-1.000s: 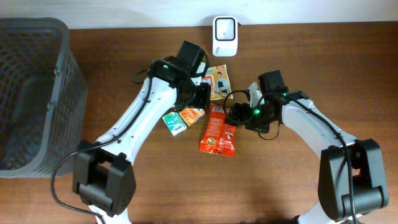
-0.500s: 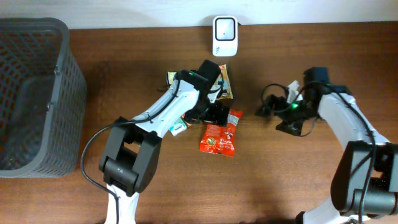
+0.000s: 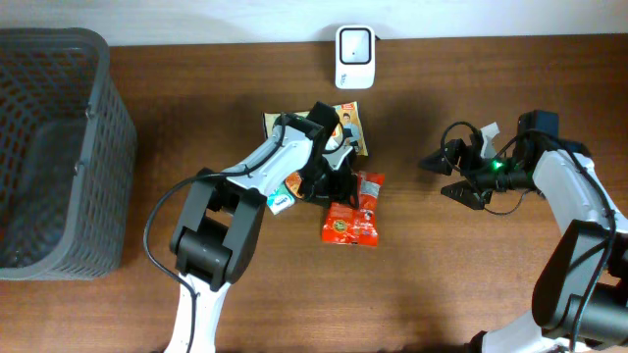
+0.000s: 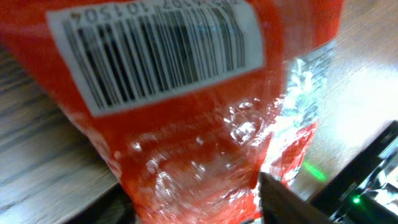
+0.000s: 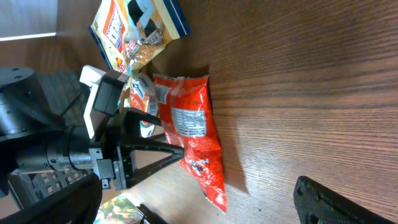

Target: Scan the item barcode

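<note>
A red snack packet (image 3: 353, 211) lies in the middle of the table, its upper end between the fingers of my left gripper (image 3: 339, 186). The left wrist view is filled by this red packet (image 4: 186, 130), with its white barcode label (image 4: 161, 50) facing the camera. One dark fingertip (image 4: 286, 202) presses at the packet's crinkled edge, and the gripper (image 4: 199, 214) is closing on it. My right gripper (image 3: 444, 176) stands open to the right, apart from the packet (image 5: 193, 137). The white scanner (image 3: 353, 56) stands at the far edge.
A yellow snack bag (image 3: 345, 127) lies just behind the left gripper, and small green and orange packs (image 3: 285, 193) sit under the left arm. A grey mesh basket (image 3: 49, 147) fills the left side. Bare wood lies between the packet and the right gripper.
The left gripper moved onto the red packet's top end and began closing on it, nudging the packet slightly right. The right arm drew back to the right.
</note>
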